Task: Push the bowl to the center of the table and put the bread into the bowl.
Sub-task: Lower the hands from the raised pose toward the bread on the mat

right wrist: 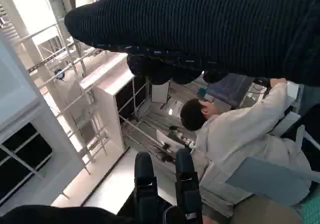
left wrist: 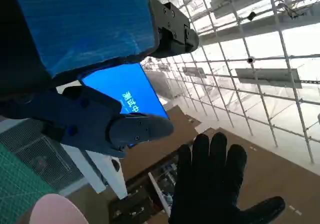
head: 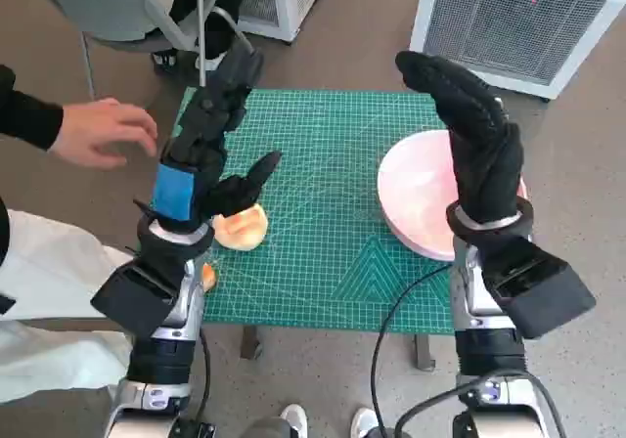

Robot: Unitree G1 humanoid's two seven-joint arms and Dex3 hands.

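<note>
A pink bowl [head: 416, 203] sits at the right edge of the green mat [head: 323, 252]; its rim also shows in the left wrist view [left wrist: 52, 209]. The pale bread [head: 242, 229] lies on the mat's left side. My left hand [head: 207, 140] is raised above the bread, fingers stretched away from me and thumb out, holding nothing. My right hand [head: 476, 140] stands upright over the bowl's right part, fingers spread and empty, hiding some of the bowl. The left wrist view shows the gloved right hand [left wrist: 215, 184]; the right wrist view shows the left hand's fingers [right wrist: 165, 184].
A person's hand [head: 103, 130] hovers just off the table's left edge, close to my left hand. A small orange thing [head: 208, 277] lies by my left forearm. White cabinets [head: 518, 18] stand beyond the table. A person in a pale jacket [right wrist: 235, 144] sits nearby.
</note>
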